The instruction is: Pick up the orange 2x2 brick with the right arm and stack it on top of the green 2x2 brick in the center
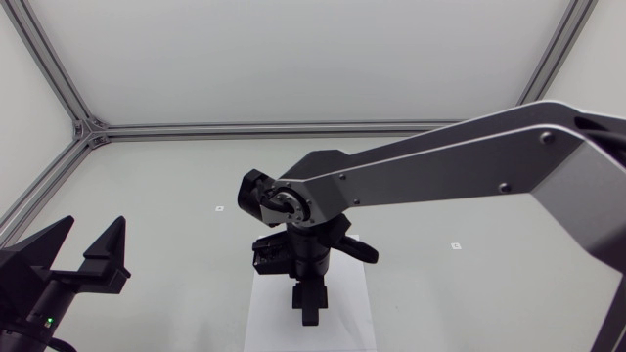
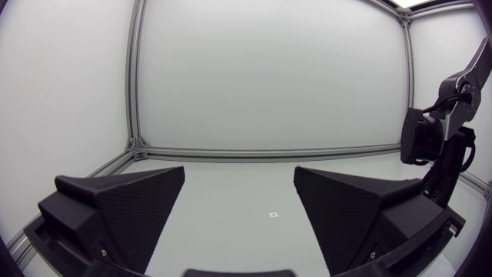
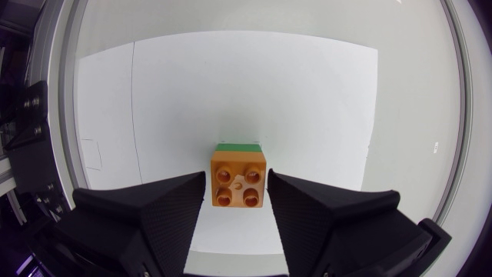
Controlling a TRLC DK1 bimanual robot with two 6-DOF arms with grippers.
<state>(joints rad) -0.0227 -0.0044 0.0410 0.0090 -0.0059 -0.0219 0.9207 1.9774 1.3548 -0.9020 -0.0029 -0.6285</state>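
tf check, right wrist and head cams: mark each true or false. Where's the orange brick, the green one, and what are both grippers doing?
1. The orange brick is between the fingers of the right gripper. True.
2. The left gripper is shut. False: its fingers stand wide apart with nothing between them.
3. The green brick shows only as a thin strip past the orange brick's far edge. True.
4. The orange brick has six studs on top. False: four studs show.
5. In the head view the right gripper hangs over the white sheet. True.
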